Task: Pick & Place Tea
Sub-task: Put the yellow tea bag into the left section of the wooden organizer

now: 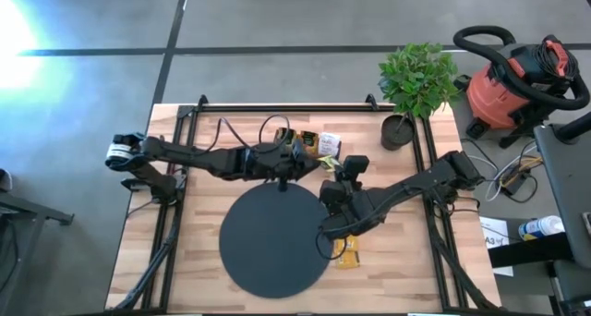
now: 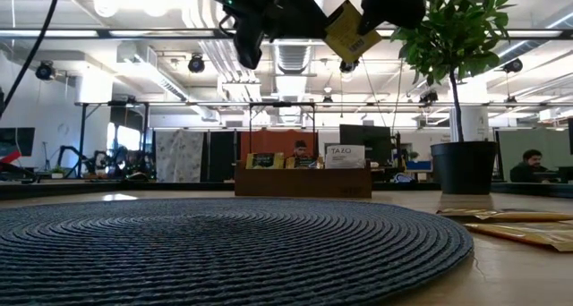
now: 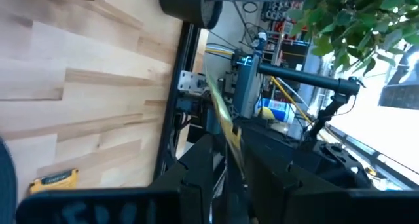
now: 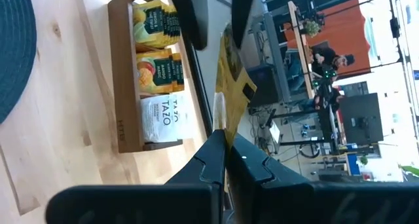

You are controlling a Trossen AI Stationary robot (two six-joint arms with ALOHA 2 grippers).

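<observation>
One yellow tea sachet hangs high over the table, between my two grippers. My left gripper is part open around one end of it. My right gripper is shut on the other end. In the high view both meet just this side of the brown wooden tray, the left gripper beside the right gripper. The tray holds more sachets standing on edge. A black round disc lies on the table below the grippers. My left gripper has one end of the sachet between its two parted fingers; its own view shows the sachet edge-on. The sachet is lifted clear of the table. My right gripper pinches the opposite end of the same sachet between its shut fingertips. The sachet runs straight out from them to the left arm's fingers, clear of everything below.
Two loose yellow sachets lie on the wood to the right of the disc. A potted plant stands at the far right corner. Black frame rails run along the table's left, right and far sides.
</observation>
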